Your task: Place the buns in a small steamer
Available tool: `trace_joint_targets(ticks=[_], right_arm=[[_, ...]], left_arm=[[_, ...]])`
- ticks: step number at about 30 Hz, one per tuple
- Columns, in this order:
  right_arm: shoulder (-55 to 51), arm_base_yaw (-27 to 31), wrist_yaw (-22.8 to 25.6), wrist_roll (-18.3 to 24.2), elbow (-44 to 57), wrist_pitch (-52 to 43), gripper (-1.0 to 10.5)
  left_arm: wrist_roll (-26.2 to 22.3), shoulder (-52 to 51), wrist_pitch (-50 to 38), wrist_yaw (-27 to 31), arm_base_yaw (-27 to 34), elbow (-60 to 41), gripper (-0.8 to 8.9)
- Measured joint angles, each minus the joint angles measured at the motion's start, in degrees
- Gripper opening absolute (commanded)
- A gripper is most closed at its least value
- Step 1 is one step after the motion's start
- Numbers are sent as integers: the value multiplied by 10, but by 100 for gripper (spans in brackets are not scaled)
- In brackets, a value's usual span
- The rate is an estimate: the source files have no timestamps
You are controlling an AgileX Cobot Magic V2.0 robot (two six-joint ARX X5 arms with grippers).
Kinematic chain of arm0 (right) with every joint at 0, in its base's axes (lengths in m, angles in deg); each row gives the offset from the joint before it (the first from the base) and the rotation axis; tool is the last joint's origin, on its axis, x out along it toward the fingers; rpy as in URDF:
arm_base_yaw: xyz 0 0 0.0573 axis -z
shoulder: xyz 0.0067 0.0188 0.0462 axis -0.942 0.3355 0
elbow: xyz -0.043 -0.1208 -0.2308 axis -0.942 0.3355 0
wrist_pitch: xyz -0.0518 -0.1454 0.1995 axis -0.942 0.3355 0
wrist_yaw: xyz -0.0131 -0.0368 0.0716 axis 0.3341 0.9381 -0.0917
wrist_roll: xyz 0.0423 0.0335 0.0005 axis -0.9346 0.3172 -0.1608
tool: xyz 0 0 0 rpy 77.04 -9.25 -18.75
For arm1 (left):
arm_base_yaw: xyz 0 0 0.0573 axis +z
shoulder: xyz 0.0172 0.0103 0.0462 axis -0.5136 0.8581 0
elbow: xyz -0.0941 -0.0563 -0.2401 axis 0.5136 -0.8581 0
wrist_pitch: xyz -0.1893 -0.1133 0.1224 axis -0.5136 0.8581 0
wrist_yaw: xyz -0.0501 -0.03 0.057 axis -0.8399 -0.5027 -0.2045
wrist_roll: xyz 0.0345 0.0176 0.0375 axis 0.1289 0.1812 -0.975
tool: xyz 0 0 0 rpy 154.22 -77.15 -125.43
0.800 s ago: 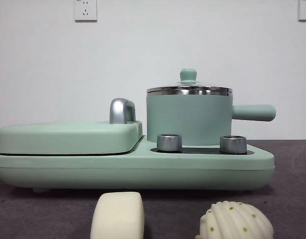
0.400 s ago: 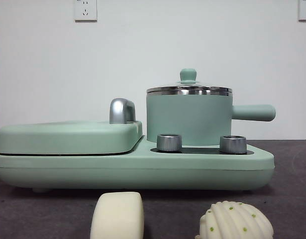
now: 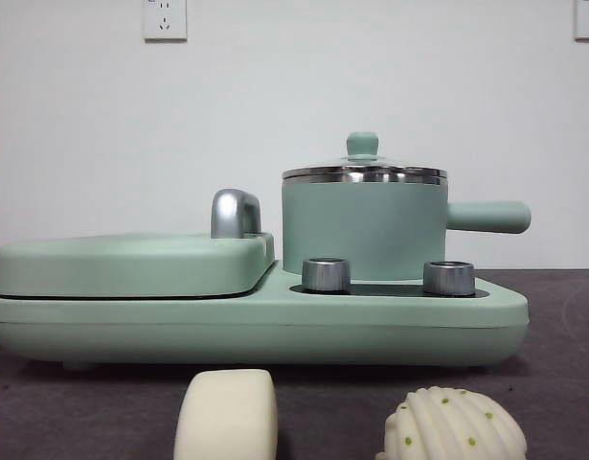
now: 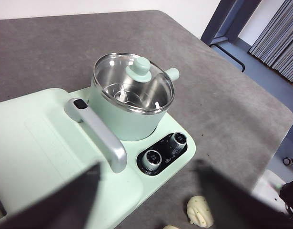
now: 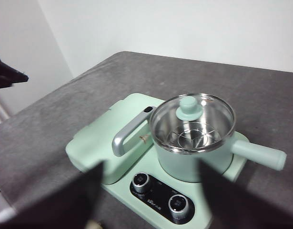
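Note:
The small steamer [image 3: 363, 225], mint green with a steel rim, a side handle and a glass lid with a green knob [image 3: 362, 144], stands shut on the right of the cooker base. It also shows in the left wrist view [image 4: 132, 95] and the right wrist view [image 5: 194, 136]. The smooth loaf bun [image 3: 227, 414] and the ridged bun with green dots [image 3: 454, 425] lie on the table in front of the base. The ridged bun shows in the left wrist view [image 4: 200, 210]. My left gripper [image 4: 147, 167] and right gripper [image 5: 151, 164] hang open and empty, high above the cooker.
The flat griddle lid [image 3: 131, 264] with its chrome handle [image 3: 235, 213] fills the base's left half. Two steel knobs [image 3: 326, 274] sit in front of the pot. The table edge [image 4: 279, 124] drops off beyond the pot handle. A white wall stands behind.

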Motion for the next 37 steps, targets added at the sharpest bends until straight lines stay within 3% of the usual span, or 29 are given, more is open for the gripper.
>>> trace_joint_targets(ticks=[11,21,37], right_arm=[[0,0,4,0,0,0,541],[0,0,4,-5,0,0,540],[0,0,4,-5,0,1,540]], left_arm=[[24,33,-18,0,0,0,496],[28,123,-11,0,-20,23,497],[-32,389,78,19,-103,284,497]])
